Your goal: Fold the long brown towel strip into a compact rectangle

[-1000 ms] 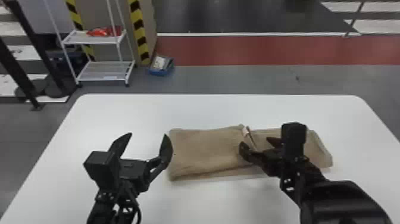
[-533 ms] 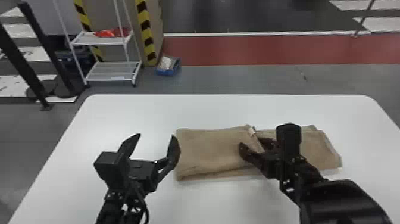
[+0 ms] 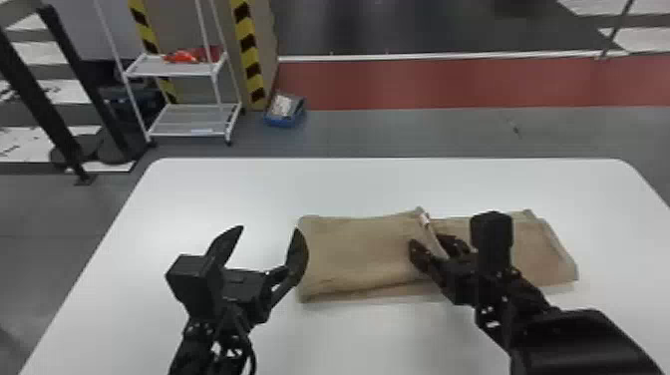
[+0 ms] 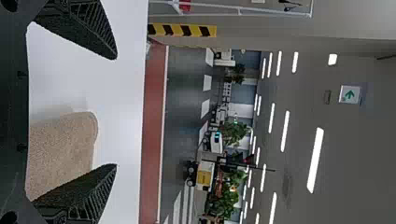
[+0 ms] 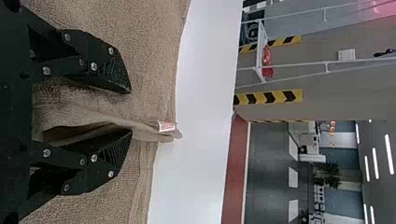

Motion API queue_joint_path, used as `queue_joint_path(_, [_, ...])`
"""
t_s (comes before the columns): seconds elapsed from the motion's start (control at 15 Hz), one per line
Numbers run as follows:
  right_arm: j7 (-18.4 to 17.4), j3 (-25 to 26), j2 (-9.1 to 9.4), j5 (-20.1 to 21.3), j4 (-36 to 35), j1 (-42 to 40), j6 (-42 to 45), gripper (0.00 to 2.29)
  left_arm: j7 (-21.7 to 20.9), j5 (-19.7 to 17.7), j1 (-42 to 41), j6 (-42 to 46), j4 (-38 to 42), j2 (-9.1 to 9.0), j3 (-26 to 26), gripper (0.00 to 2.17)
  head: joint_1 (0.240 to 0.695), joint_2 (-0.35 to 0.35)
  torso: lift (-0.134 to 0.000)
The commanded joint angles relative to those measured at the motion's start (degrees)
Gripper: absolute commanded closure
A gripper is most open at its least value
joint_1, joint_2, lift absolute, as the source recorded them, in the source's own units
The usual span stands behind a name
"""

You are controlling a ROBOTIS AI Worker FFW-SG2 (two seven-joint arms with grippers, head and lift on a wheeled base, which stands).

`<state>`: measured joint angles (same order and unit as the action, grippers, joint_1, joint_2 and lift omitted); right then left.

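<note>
Right hand point(image 3: 427, 241) hides part of the brown towel point(image 3: 359, 254).

1. Bright, even light covers the white table point(image 3: 224, 194) in the head view, with a soft sheen toward its far left.
2. Long ceiling lamps point(image 4: 315, 160) glare white in the left wrist view.
3. There, a faint, soft-edged shadow lies beside the brown towel point(image 4: 60, 149).
4. The right wrist view shows deep shadow inside the towel's raised fold point(image 5: 105, 120).

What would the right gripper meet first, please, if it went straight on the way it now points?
Most likely the right gripper would meet the brown towel at its fingertips, though whether they already touch is unclear.
</note>
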<state>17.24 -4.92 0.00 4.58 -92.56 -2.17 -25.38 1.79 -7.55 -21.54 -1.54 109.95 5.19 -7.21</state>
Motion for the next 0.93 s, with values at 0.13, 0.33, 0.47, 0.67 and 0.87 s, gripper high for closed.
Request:
queue_joint_path(0.13, [-0.19,1.14,0.05,-0.01,-1.83,-1.17,0.10,1.14,-0.12,0.08,-0.09,-0.01,-0.09,0.00,-0.17,0.06,0.695,0.049,-0.117])
queue_joint_path(0.33, [-0.80,1.49,0.05,-0.63,-2.62,-1.78,0.28,1.46,-0.21,0.08,-0.09,-0.01,-0.09,0.00,-0.26,0.06,0.695,0.038,-0.117])
queue_joint_path(0.47, [-0.80,1.58,0.05,-0.89,-3.85,-2.31,0.45,1.47,-0.21,0.08,-0.09,-0.01,-0.18,0.00,-0.44,0.06,0.695,0.034,-0.117])
queue_joint_path(0.67, [-0.45,2.72,0.05,-2.38,-9.30,-4.86,0.45,1.47,-0.21,0.08,-0.09,0.35,-0.09,0.00,-0.26,0.06,0.695,0.031,-0.117])
queue_joint_path(0.87, [0.25,8.44,0.05,-6.25,-17.03,-8.90,-0.07,1.47,-0.04,-0.01,-0.17,3.69,-1.14,0.00,0.00,0.06,0.695,0.017,-0.117])
